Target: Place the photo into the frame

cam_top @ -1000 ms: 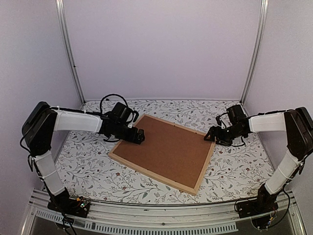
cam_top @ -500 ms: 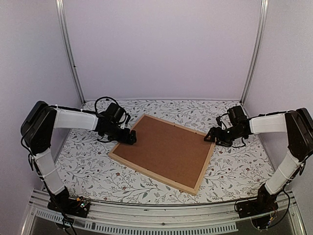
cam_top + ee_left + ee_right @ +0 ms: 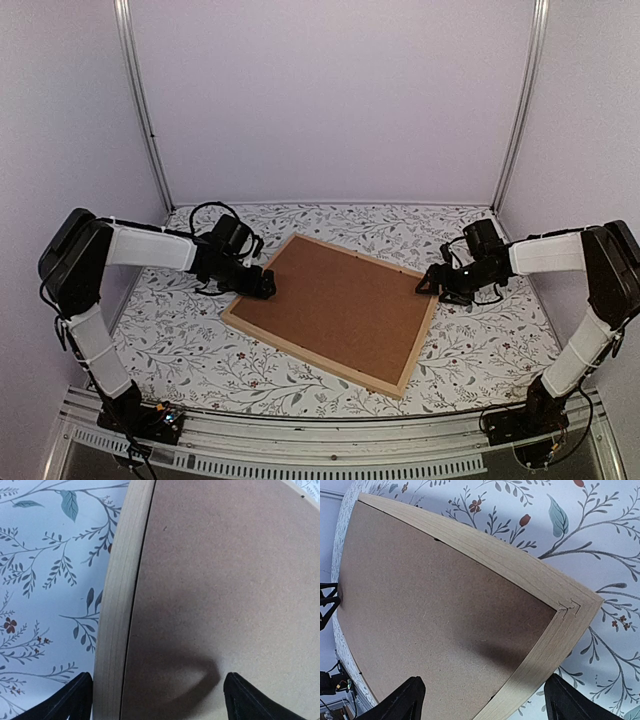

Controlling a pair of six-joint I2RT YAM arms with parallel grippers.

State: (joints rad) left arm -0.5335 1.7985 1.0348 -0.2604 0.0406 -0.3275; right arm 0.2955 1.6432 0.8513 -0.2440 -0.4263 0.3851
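Note:
The frame [image 3: 310, 352], thin light wood strips, lies flat in the middle of the table with a plain brown backing board [image 3: 335, 305] filling it. The photo is not in view. My left gripper [image 3: 265, 283] is open at the frame's left edge. In the left wrist view its jaws [image 3: 156, 692] straddle the wooden strip [image 3: 117, 605], one finger over the tablecloth and one over the board [image 3: 225, 580]. My right gripper [image 3: 430, 286] is open at the frame's right corner. In the right wrist view [image 3: 482, 690] it straddles the right strip [image 3: 545, 645] just below the corner joint.
The table [image 3: 480, 350] has a white cloth printed with leaves and small flowers. Pale walls and two metal posts [image 3: 145, 120] close in the back and sides. A metal rail [image 3: 320, 440] runs along the near edge by the arm bases.
My left gripper has drawn back leftward from over the board to the frame's left edge. My right gripper has shifted only slightly at the right corner. The frame has not moved.

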